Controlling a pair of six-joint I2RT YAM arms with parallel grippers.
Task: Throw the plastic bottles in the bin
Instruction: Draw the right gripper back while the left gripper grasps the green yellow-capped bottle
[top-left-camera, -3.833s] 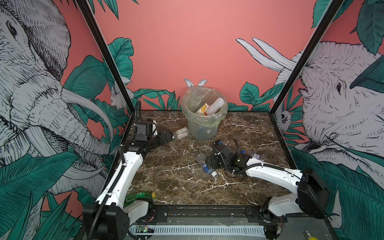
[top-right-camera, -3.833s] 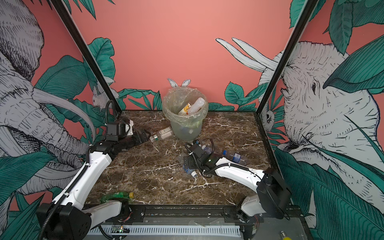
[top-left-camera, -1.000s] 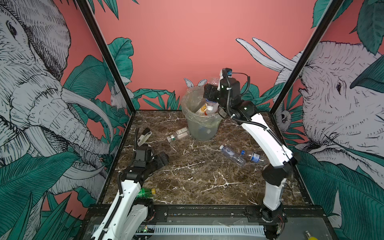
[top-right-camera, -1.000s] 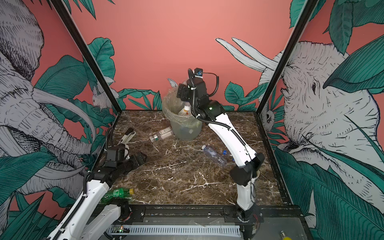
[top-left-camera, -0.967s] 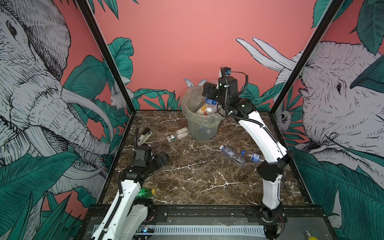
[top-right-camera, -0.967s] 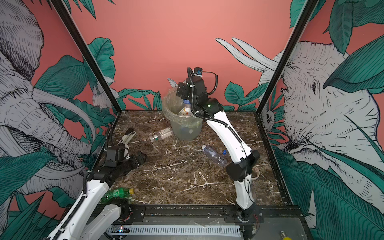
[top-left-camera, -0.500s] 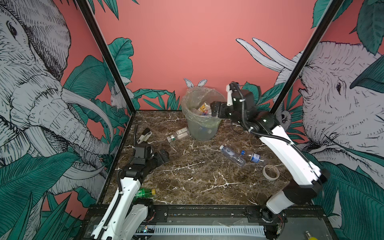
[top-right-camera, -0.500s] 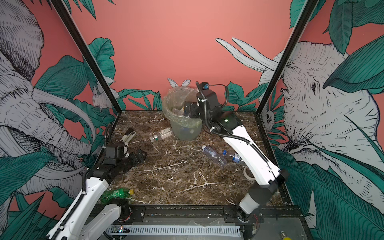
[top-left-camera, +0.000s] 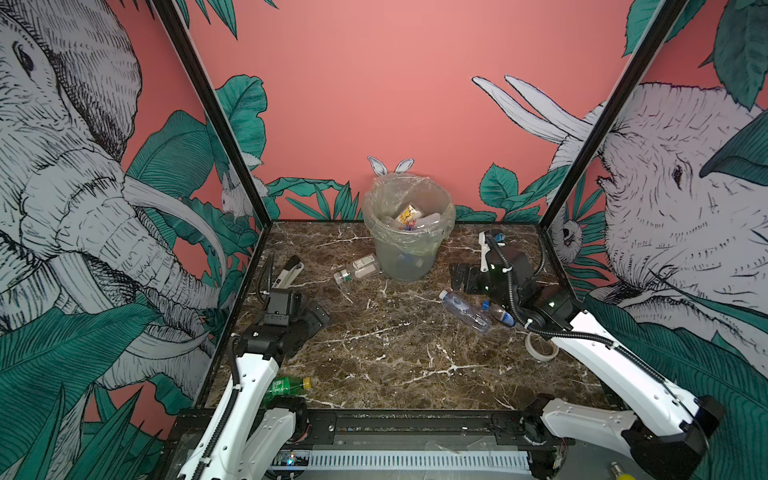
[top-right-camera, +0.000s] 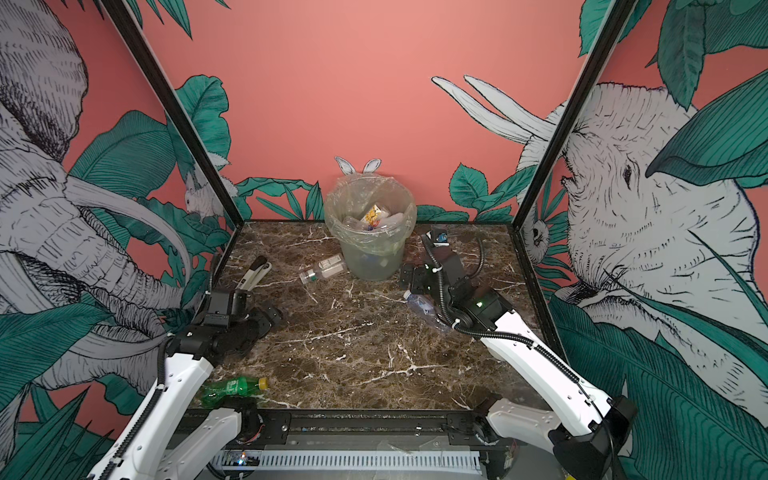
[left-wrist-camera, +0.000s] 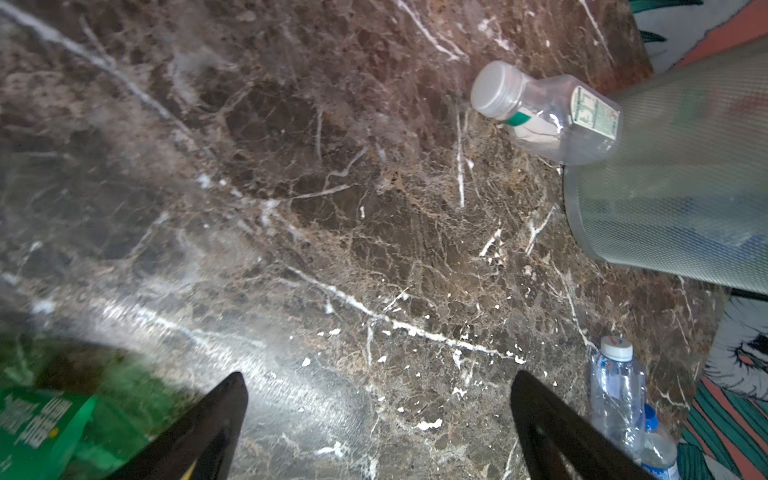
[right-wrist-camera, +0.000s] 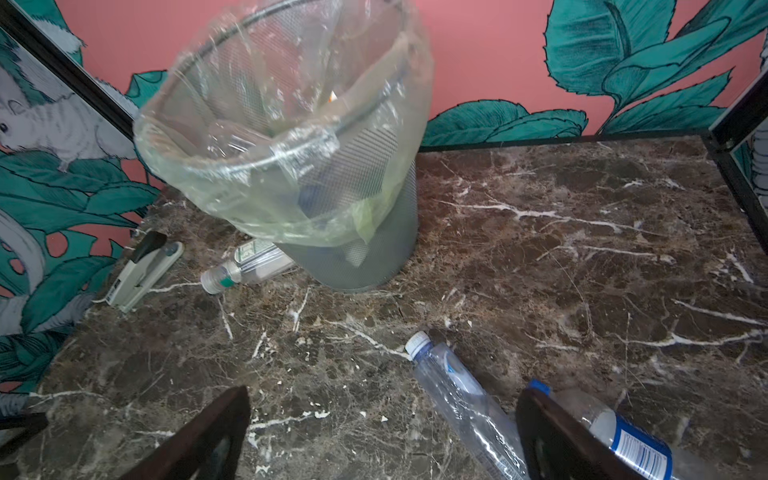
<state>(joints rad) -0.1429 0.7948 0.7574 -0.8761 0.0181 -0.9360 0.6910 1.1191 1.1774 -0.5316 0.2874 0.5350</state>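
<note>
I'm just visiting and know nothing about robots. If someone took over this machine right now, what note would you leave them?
Left gripper: fingers open, empty, over the table's left side.
Right gripper: fingers open, empty, near the long clear bottle.
Done: several bottles lie in the bin.
Left: four on the table: that long clear bottle, the blue-labelled bottle beside it, the white-capped bottle beside the bin, the green bottle at the near left edge.

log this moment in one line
left gripper: open, empty; right gripper: open, empty; loose: green bottle, squat bottle, long clear bottle, blue-label bottle; bin: partly filled
</note>
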